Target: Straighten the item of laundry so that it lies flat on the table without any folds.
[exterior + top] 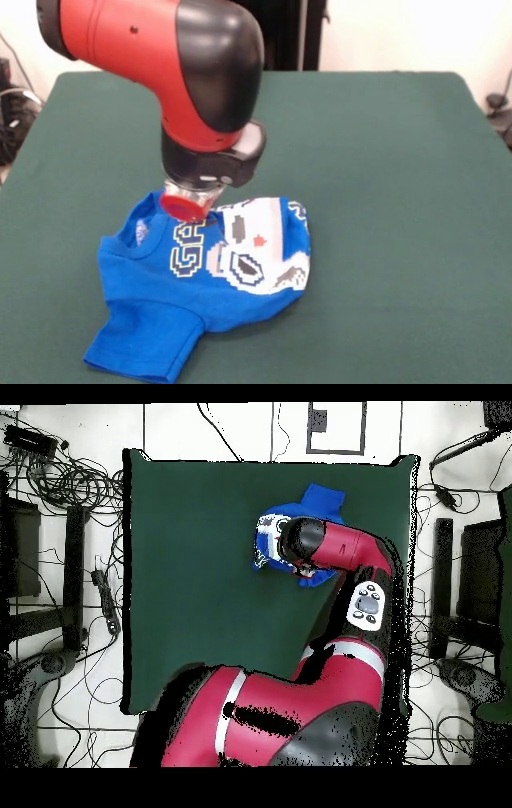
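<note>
The blue T-shirt lies crumpled on the green table, near the front edge and left of the middle. Its printed front faces up and is bunched, with the white-grey pixel print and yellow-outlined letters partly folded. One sleeve sticks out toward the front left. My gripper points straight down onto the shirt's far edge near the collar, its red tip touching the cloth. In the overhead view the arm covers most of the shirt, and the gripper is hidden under the wrist.
The table extends wide on all sides of the shirt but the front. Cables and black stands lie on the floor around the table. The arm's elbow and base overhang the table's bottom-right part in the overhead view.
</note>
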You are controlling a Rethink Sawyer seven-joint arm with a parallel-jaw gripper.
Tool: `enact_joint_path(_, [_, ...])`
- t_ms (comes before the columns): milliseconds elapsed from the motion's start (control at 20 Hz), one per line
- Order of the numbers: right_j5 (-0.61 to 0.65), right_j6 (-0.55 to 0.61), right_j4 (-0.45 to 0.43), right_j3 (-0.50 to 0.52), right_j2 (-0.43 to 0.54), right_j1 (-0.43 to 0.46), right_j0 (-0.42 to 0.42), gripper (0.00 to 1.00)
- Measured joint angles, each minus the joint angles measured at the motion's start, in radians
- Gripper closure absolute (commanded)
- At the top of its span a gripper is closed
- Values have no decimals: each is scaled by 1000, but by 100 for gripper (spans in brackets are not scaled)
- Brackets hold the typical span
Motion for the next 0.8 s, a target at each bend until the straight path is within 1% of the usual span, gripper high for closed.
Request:
enact_joint_path(250, [-104,0,-2,81,0,-39,-32,100])
enact_joint_path(400, [-170,0,-5,147,0,-68,-55,100])
enact_joint_path(500, [-191,0,-8,180,0,-83,-63,100])
enact_joint_path(550, [-201,0,-10,216,0,-101,-67,100])
enact_joint_path(650, [-203,0,-12,229,0,-108,-68,100])
enact_joint_path(800, [-203,0,-24,281,0,-139,-68,100])
